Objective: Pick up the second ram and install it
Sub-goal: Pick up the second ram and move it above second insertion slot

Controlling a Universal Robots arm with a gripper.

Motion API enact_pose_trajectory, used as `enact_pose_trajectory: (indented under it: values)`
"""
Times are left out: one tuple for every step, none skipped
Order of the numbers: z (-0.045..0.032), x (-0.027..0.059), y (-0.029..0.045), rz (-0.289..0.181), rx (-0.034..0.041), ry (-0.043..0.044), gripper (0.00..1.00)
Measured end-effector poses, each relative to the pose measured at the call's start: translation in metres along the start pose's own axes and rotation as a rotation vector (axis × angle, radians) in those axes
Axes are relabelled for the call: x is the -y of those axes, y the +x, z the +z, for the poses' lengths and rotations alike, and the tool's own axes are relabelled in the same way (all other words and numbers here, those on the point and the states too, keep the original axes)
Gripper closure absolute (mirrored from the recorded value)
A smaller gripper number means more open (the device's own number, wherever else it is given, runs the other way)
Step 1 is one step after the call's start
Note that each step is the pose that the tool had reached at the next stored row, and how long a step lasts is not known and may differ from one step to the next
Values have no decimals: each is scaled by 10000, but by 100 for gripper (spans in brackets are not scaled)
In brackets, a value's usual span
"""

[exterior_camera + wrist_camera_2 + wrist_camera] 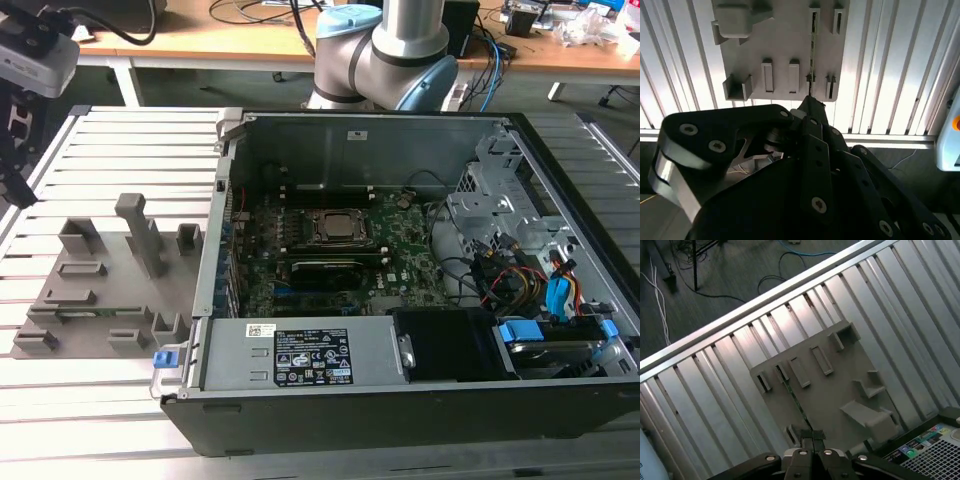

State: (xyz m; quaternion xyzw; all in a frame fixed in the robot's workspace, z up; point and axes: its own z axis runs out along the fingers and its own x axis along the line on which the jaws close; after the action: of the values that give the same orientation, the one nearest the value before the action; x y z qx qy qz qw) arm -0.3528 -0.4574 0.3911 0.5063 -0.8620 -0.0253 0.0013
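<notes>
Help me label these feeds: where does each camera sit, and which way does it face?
Exterior view: off the arm, looking down on the computer case and grey fixture plate; the arm shows behind the case.
First wrist view: on the arm, looking down past the gripper onto the fixture plate and the second ram.
Second wrist view: on the arm, looking along the gripper at that plate.
Shared: the plate in all three; gripper and ram in both wrist views.
</notes>
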Motion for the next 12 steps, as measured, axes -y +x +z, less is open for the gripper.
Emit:
enact_pose_trajectory:
  values:
    - [0, 0, 0, -211, -9, -5, 89]
    - [0, 0, 0, -386, -17, -9, 89]
    - [0, 0, 0, -462, -21, -11, 89]
    - [0, 0, 0, -566, -26, -13, 89]
    - [0, 0, 0, -796, -36, -18, 89]
    - [0, 0, 0, -943, -43, -22, 89]
    - [0, 0, 0, -1153, -52, -27, 89]
    - [0, 0, 0, -1337, -60, -32, 89]
    - [0, 0, 0, -1513, -68, -35, 89]
    - [1, 0, 0, -1708, -76, -40, 89]
    - [0, 0, 0, -1847, -83, -43, 89]
    - [0, 0, 0, -1945, -88, -45, 89]
